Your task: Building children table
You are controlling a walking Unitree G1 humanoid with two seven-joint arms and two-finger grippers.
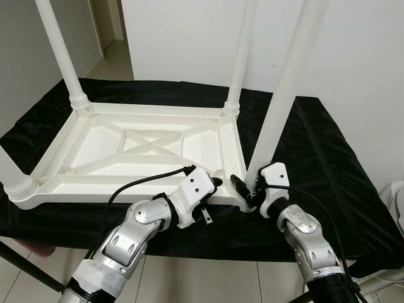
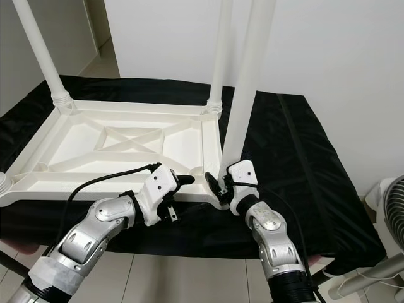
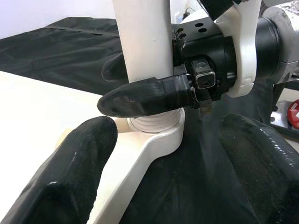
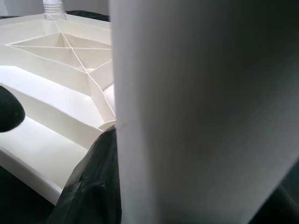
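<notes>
The right gripper (image 1: 247, 187) pinches the base of the near-right table leg (image 1: 284, 88), one black finger (image 3: 140, 99) wrapped across the white tube just above its threaded collar, the other behind it; the leg rises upright, tilted slightly, out of the near-right corner socket of the tabletop (image 1: 136, 148). The left gripper (image 1: 218, 183) sits just beside that corner on the robot's left, its two fingers (image 3: 70, 163) spread apart and holding nothing, one over the white rim, the other over the black cloth (image 1: 328, 164). The white plastic tabletop lies upside down, ribbed underside up with a crossed brace in its middle, toward the left and near edge of the desk, which the cloth covers. Three more legs stand in the other corners: far-left leg (image 1: 60, 50), far-right leg (image 1: 240, 57) and near-left leg (image 1: 16, 180). No writing or brand can be read on any part
</notes>
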